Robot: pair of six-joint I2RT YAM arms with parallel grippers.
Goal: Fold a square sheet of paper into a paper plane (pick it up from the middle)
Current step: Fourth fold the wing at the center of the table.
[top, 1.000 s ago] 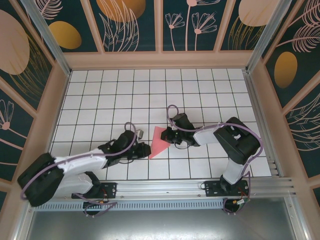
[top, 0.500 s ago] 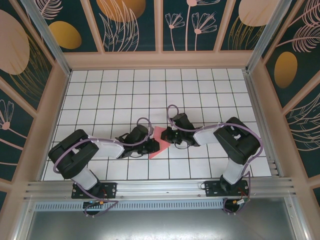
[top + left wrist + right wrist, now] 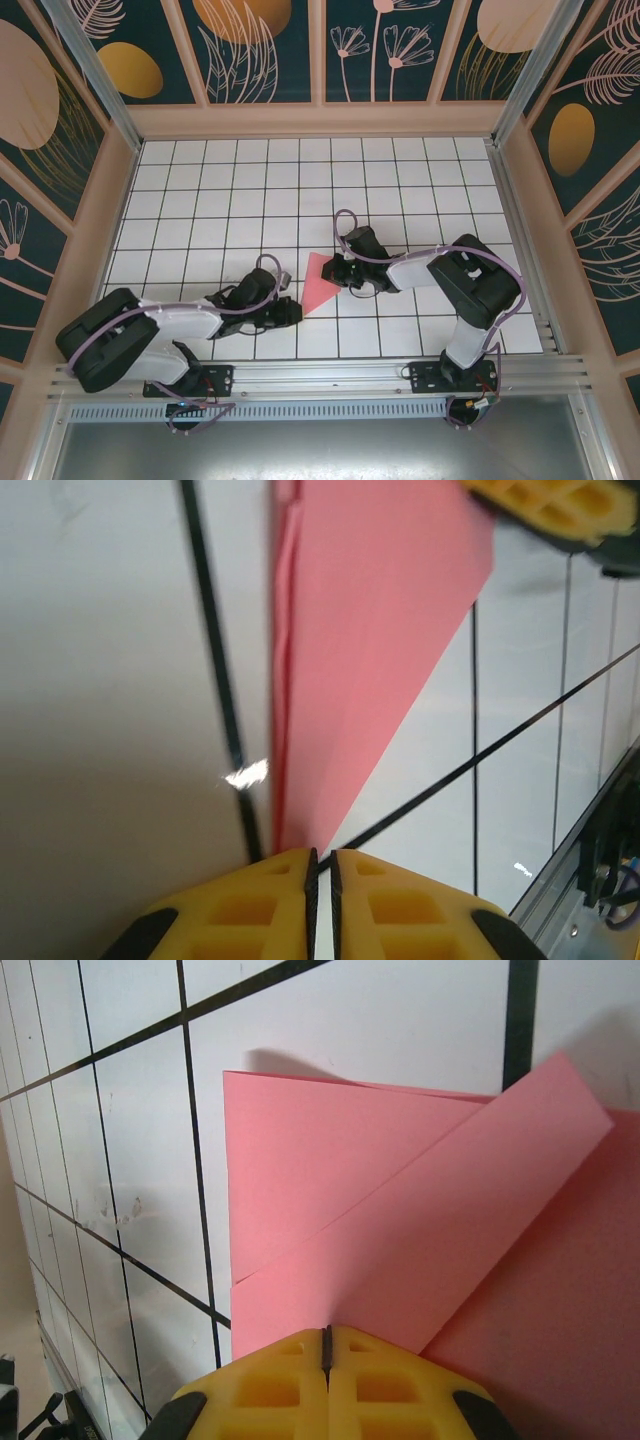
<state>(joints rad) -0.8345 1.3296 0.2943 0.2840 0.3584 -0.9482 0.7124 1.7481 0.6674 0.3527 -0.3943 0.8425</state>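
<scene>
The square sheet of paper (image 3: 320,284) lies on the white grid table as a salmon-pink creased pointed shape, its tip toward the near left. In the right wrist view its folded flaps (image 3: 400,1230) overlap. My right gripper (image 3: 343,272) is shut, its fingertips (image 3: 327,1332) resting on the paper's right part. My left gripper (image 3: 292,310) sits low at the pointed tip. In the left wrist view the paper (image 3: 370,630) narrows down to the left gripper (image 3: 323,853). Its jaws stand a hair apart with bare table in the slit. A right finger (image 3: 560,500) shows at the paper's far end.
The table's tiled surface (image 3: 220,190) stretches behind and to the left of the arms. An aluminium rail (image 3: 330,375) runs along the near edge. Peach-framed patterned walls (image 3: 320,118) close in the back and both sides.
My left gripper swung in onto the paper's left edge, then slid back along it toward the near left, ending at the tip. The right gripper and the paper stayed put.
</scene>
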